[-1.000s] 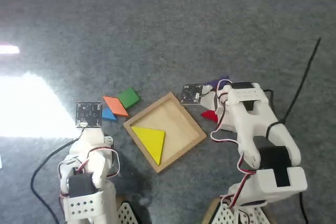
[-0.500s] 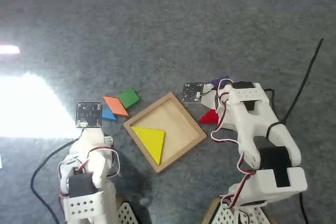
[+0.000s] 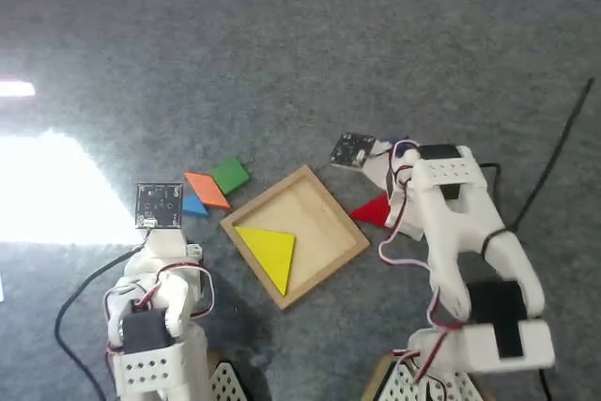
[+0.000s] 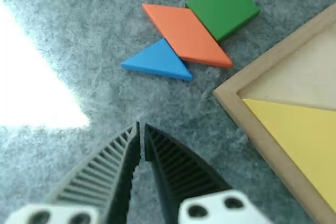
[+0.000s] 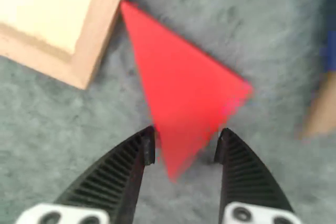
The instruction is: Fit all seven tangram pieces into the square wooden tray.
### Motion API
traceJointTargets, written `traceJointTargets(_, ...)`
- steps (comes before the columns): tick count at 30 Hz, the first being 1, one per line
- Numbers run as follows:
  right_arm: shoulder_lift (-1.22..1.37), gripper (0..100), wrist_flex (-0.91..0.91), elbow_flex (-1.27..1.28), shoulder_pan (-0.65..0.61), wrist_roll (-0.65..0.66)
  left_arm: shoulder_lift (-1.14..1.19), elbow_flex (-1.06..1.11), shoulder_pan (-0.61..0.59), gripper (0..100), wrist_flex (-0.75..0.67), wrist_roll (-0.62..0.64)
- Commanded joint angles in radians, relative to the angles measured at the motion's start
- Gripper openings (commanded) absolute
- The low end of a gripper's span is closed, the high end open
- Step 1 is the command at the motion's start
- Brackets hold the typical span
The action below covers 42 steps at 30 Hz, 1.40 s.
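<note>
The square wooden tray (image 3: pixel 324 196) lies mid-table with a yellow triangle (image 3: pixel 269 249) inside it. My right gripper (image 5: pixel 185 141) is shut on the tip of a red triangle (image 5: pixel 178 87), which sits just off the tray's right corner (image 5: pixel 84 51); from above, the red triangle (image 3: pixel 374 210) pokes out under the right arm. A green square (image 4: pixel 223 6), an orange parallelogram (image 4: pixel 186 35) and a blue triangle (image 4: pixel 157 61) lie together left of the tray. My left gripper (image 4: pixel 140 129) is shut on nothing, over the mat short of the blue triangle.
A dark blue piece (image 5: pixel 331 40) and a pale piece (image 5: pixel 320 108) lie beyond the red triangle. Grey felt covers the table, with open room at the back. A bright glare patch (image 3: pixel 47 185) sits at the left edge.
The right arm has pulled back and lifted a little, and more of the red triangle now shows beside the tray. The left arm has kept still.
</note>
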Motion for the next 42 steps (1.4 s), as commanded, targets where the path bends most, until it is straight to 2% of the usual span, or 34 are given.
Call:
traceJointTargets(1,-0.127,23.0,-0.013,-0.026,-0.019,0.035,-0.018,-0.013,-0.006,1,0.003,0.002)
traceJointTargets(5,-0.107,35.0,-0.033,-0.029,-0.059,0.118,-0.018,-0.013,-0.006,1,0.003,0.002)
traceJointTargets(8,-0.048,39.6,-0.03,-0.029,-0.088,0.195,-0.018,-0.013,-0.006,1,0.003,0.002)
traceJointTargets(11,0.025,39.5,-0.041,-0.031,-0.085,0.236,-0.018,-0.013,-0.006,1,0.003,0.002)
traceJointTargets(17,0.168,39.5,-0.119,-0.083,-0.041,0.233,-0.018,-0.013,-0.006,1,0.003,0.002)
traceJointTargets(22,0.282,38.7,-0.038,-0.209,-0.028,0.235,-0.018,-0.013,-0.006,1,0.003,0.002)
traceJointTargets(28,0.318,23.8,0.015,-0.258,-0.027,0.233,-0.018,-0.013,-0.006,1,0.003,0.002)
traceJointTargets(31,0.318,21.6,0.027,-0.259,-0.025,0.206,-0.018,-0.013,-0.006,1,0.003,0.002)
traceJointTargets(42,0.268,21.3,0.073,-0.269,0.05,-0.072,-0.018,-0.013,-0.006,1,0.003,0.002)
